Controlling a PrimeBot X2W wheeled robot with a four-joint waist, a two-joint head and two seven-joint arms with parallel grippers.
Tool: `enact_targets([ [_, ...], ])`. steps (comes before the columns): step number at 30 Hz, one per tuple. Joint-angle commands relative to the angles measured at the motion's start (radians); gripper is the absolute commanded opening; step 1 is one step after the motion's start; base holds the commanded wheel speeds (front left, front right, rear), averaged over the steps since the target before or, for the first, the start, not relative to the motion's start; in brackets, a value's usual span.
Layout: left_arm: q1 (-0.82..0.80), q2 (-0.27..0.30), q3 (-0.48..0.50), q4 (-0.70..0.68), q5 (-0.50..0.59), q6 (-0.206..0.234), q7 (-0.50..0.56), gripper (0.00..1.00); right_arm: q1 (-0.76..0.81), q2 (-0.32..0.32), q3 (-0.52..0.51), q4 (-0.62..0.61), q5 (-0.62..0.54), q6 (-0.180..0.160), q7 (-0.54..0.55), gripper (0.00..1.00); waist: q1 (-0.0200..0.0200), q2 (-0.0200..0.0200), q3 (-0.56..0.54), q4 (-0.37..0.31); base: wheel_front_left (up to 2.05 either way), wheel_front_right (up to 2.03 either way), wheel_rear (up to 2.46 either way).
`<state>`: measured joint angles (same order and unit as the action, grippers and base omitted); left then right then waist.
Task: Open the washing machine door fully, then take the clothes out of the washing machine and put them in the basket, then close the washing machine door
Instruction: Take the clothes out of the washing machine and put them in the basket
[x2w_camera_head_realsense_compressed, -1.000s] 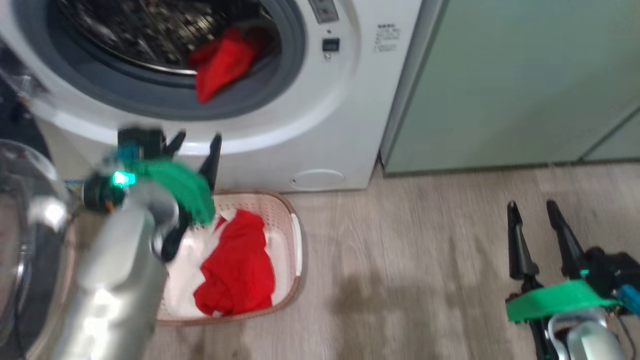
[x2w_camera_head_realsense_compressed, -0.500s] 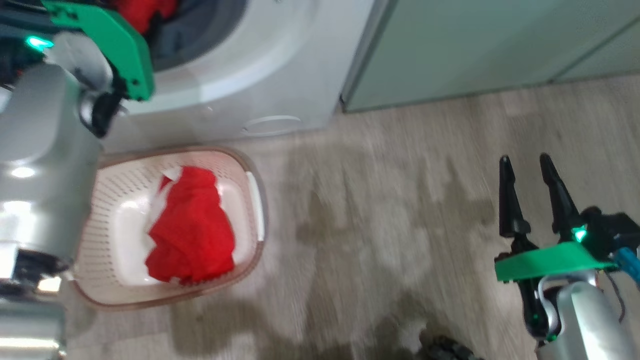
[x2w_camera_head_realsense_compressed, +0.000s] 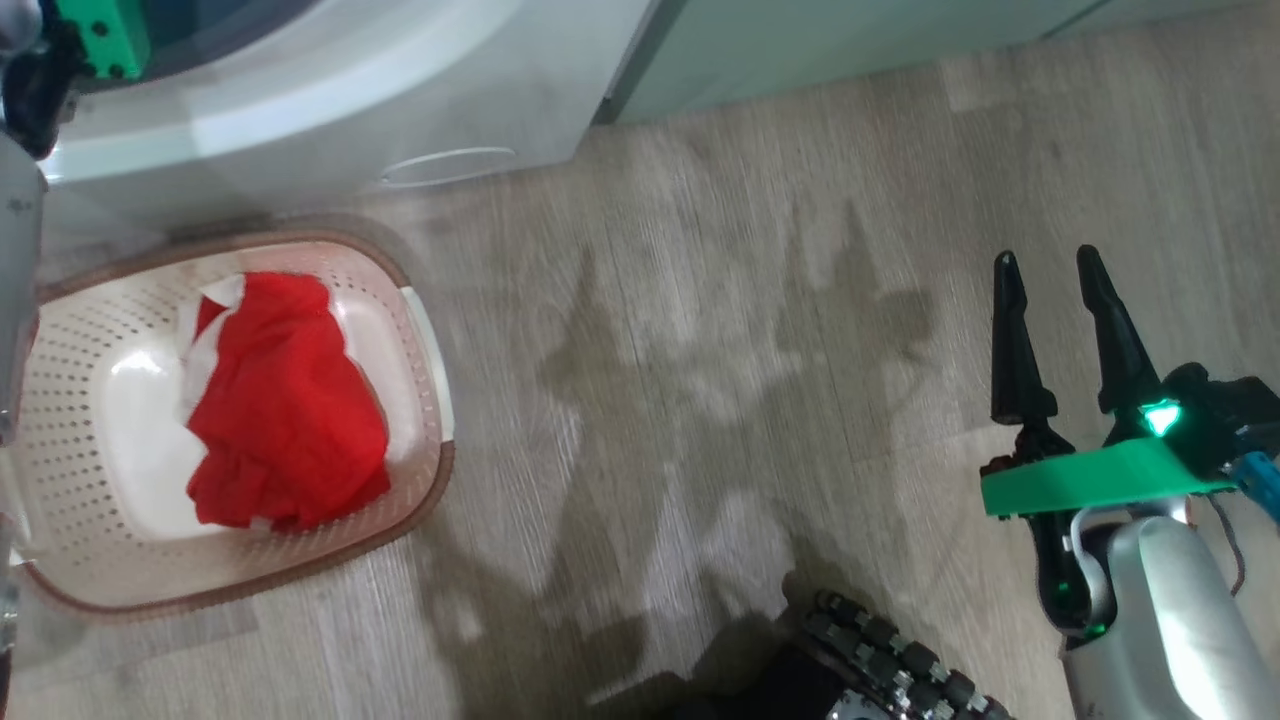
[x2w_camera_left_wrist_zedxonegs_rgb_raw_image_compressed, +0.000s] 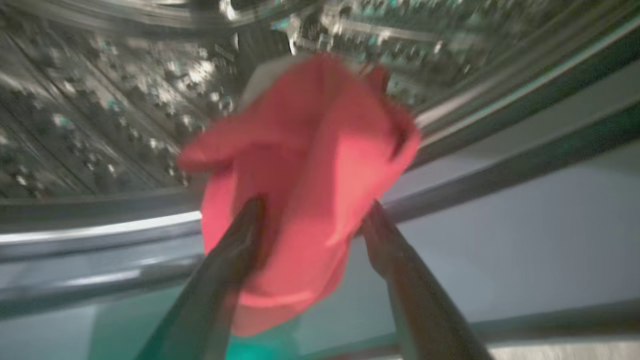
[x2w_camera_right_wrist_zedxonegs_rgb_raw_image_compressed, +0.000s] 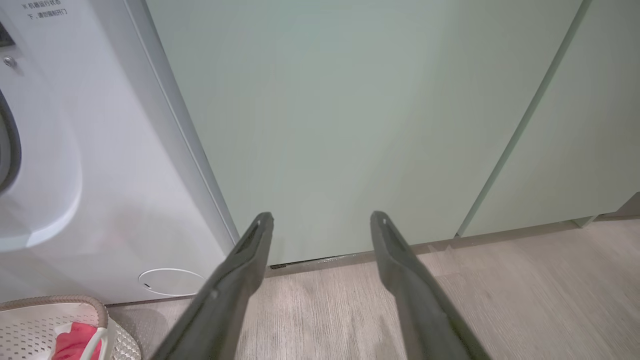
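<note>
Two lots of red fabric are on show. One red garment drapes over the grey lip of the washing machine mouth, directly ahead of the left gripper. That gripper's fingers stand spread, with the cloth's lower folds hanging between them. The wrist view is too blurred to tell whether either finger touches the fabric. Beyond the garment, farther ahead of the gripper, curves the perforated steel drum.

The right gripper hangs above the wooden floor, its two dark fingers parted. Straight ahead of it stands a pale green cabinet. Ahead and to its left is the machine's white front, with a small round flap low down. Well off to this gripper's left, close under the machine, sits the basket on the floor. The red clothes lie bunched inside it, showing a little white trim at the upper edge.
</note>
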<state>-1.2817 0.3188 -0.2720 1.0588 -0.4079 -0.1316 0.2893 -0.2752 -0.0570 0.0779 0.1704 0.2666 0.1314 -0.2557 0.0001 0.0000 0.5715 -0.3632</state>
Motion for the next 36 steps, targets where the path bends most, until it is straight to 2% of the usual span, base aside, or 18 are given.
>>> enact_targets([
  [1, -0.033, 0.041, 0.013, -0.005, -0.005, 0.002, -0.001, 1.0, -0.003, 0.005, 0.014, -0.031, 0.008, -0.001, -0.006, 1.0, -0.0001, 0.0, 0.014, -0.008, 0.0, 0.0, 0.0],
  [3, -0.039, 0.032, 0.007, 0.031, -0.011, 0.001, 0.008, 1.0, -0.005, 0.005, 0.011, -0.03, 0.008, -0.001, -0.006, 1.0, -0.0001, 0.0, 0.018, -0.01, 0.0, 0.0, 0.0],
  [5, -0.043, 0.03, -0.004, 0.058, -0.006, 0.001, 0.003, 0.37, -0.009, 0.006, 0.009, -0.029, 0.008, -0.001, -0.006, 1.0, -0.0001, 0.0, 0.02, -0.012, 0.0, 0.0, 0.0],
  [6, -0.043, 0.029, -0.009, 0.069, -0.004, 0.001, -0.005, 0.0, -0.01, 0.006, 0.009, -0.027, 0.007, -0.001, -0.006, 1.0, -0.0001, 0.0, 0.018, -0.012, 0.0, 0.0, 0.0],
  [16, 0.033, -0.031, -0.061, 0.134, 0.009, 0.001, -0.16, 0.0, 0.019, 0.007, -0.022, -0.014, -0.003, -0.001, -0.006, 1.0, -0.0001, 0.0, -0.094, 0.039, 0.0, 0.0, 0.0],
  [23, 0.238, -0.132, -0.083, 0.162, -0.021, 0.001, -0.29, 0.0, 0.097, -0.015, -0.033, 0.008, -0.013, -0.001, -0.006, 1.0, -0.0001, 0.0, -0.265, 0.11, 0.0, 0.0, 0.0],
  [28, 0.386, -0.201, -0.122, 0.149, -0.047, 0.001, -0.348, 0.0, 0.154, -0.035, -0.043, 0.013, -0.014, -0.001, -0.006, 1.0, -0.0001, 0.0, -0.361, 0.189, 0.0, 0.0, 0.0],
  [36, 0.589, -0.249, -0.181, 0.15, -0.087, 0.001, -0.369, 0.0, 0.214, -0.058, -0.033, 0.024, -0.016, -0.001, -0.006, 1.0, -0.0001, 0.0, -0.471, 0.296, 0.0, 0.0, 0.0],
])
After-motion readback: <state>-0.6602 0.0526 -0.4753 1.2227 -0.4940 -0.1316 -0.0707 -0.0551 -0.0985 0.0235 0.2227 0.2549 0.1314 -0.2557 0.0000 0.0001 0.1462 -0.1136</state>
